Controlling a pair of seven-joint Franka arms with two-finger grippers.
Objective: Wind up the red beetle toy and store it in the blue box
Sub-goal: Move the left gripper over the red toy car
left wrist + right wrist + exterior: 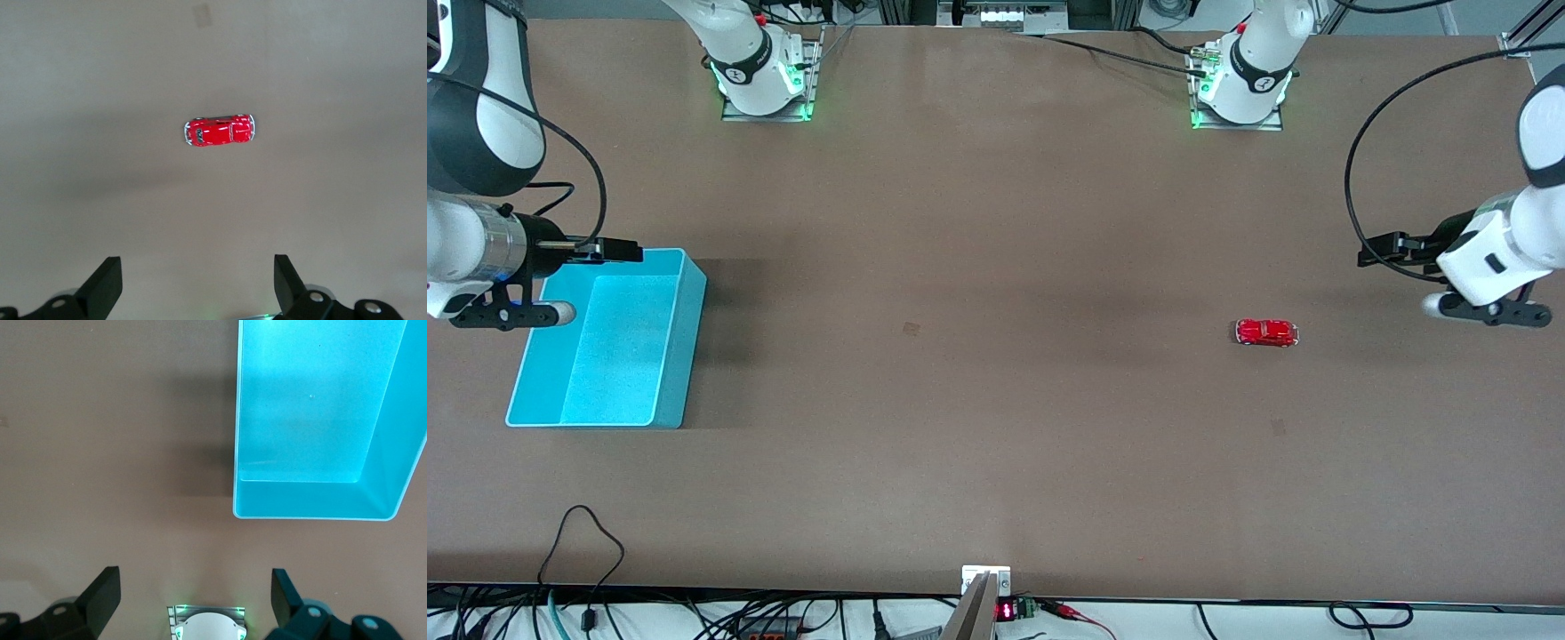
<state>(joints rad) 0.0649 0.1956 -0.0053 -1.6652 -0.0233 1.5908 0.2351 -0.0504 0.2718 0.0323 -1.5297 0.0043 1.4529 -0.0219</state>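
Observation:
The red beetle toy [1266,332] stands on the bare table toward the left arm's end; it also shows in the left wrist view [219,130]. My left gripper [1380,251] hangs in the air, apart from the toy, open and empty, with its fingers [107,283] spread wide. The blue box [685,338] sits toward the right arm's end, open-topped and empty; it also shows in the right wrist view [307,500]. My right gripper [618,251] hangs over the box's rim, open and empty, with its fingers [103,593] spread wide.
Both arm bases [765,80] [1240,84] stand at the table edge farthest from the front camera; the right arm's base also shows in the right wrist view [207,627]. Cables [587,533] run along the nearest edge. A wide stretch of brown table [978,338] lies between box and toy.

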